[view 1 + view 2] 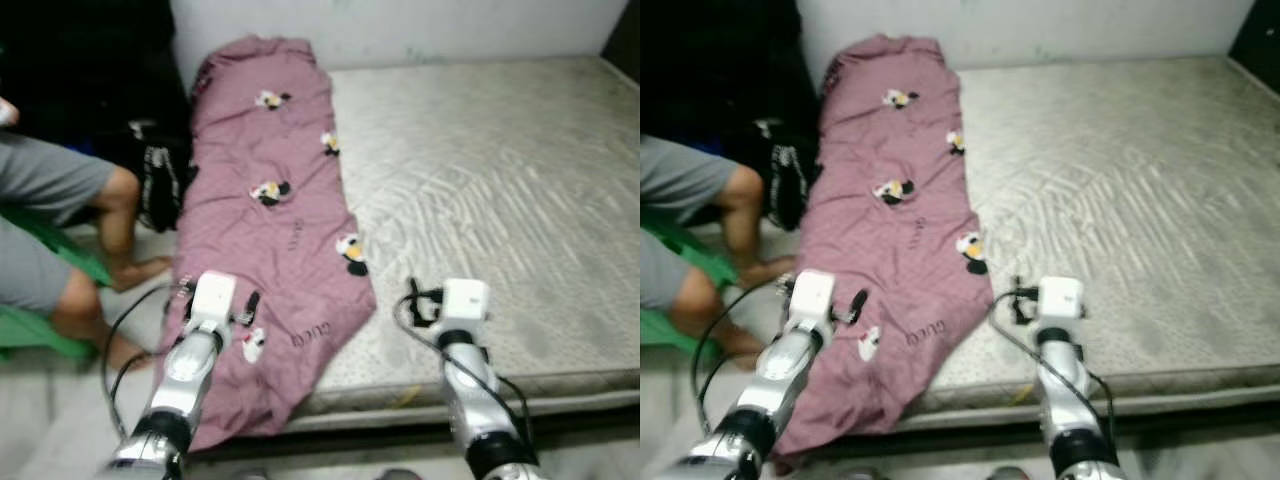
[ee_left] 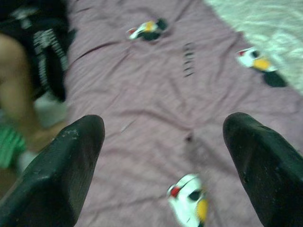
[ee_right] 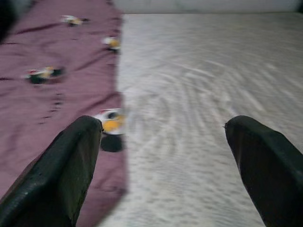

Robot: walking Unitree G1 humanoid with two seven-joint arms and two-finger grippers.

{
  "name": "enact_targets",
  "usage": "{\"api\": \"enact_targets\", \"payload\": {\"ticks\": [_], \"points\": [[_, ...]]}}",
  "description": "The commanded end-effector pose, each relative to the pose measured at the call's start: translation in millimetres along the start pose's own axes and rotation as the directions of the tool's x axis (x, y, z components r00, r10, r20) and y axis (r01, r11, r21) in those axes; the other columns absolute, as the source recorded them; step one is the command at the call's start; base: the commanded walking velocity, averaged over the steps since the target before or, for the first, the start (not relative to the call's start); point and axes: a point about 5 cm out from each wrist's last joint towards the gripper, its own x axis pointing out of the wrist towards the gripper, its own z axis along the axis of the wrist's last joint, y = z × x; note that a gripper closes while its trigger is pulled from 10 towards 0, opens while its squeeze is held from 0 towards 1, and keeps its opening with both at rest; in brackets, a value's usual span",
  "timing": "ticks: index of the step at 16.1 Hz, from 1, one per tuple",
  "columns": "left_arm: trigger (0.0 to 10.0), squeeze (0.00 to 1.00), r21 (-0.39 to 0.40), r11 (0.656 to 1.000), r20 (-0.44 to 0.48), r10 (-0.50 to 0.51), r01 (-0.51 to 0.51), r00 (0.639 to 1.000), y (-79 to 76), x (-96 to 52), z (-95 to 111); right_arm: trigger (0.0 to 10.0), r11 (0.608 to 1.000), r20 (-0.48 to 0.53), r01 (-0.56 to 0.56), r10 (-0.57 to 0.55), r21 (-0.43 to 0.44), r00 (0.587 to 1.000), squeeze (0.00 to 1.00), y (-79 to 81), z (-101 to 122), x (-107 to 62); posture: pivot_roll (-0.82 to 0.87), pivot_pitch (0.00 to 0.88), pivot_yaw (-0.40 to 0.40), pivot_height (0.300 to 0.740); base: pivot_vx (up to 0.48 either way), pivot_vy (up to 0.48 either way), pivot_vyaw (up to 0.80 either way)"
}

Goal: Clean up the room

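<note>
Over the bed's left edge, the mauve sheet (image 1: 270,250) hangs partly hidden.

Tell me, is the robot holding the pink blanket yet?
No. Both the left end effector and right end effector are open, holding nothing above the blanket and mattress.
</note>
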Motion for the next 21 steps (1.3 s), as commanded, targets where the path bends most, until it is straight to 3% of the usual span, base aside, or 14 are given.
{"api": "enact_targets", "payload": {"ticks": [1,11,19,21], "points": [[10.0,0.0,0.0,1.0,0.027,-0.001,0.001,1.0,-1.2,2.0,7,10.0,1.0,0.012,0.006,-0.006,-0.006,1.0,0.0,-4.2,2,-0.1,-0.1,0.0,0.089,0.74,0.0,0.0,0.0],[10.0,0.0,0.045,0.999,0.02,0.018,-0.019,1.0,4.0,-0.1,5,10.0,1.0,-0.004,-0.017,0.017,-0.024,1.0,0.0,-3.7,0,-0.8,-0.09,0.0,0.077,0.74,0.0,0.0,0.0],[10.0,0.0,0.004,0.997,-0.104,0.079,-0.079,0.991,17.0,-6.7,-15,10.0,0.995,-0.04,-0.094,0.092,-0.046,0.995,0.0,-0.8,-2,2.7,-0.04,0.0,0.022,0.74,0.0,0.0,0.0],[10.0,0.0,-0.008,0.997,-0.027,0.073,-0.073,0.997,17.0,-7.1,-5,10.0,0.994,0.014,-0.097,0.098,-0.04,0.995,0.0,-5.1,11,6.7,-0.05,0.0,0.024,0.74,0.0,0.0,0.0]]}}
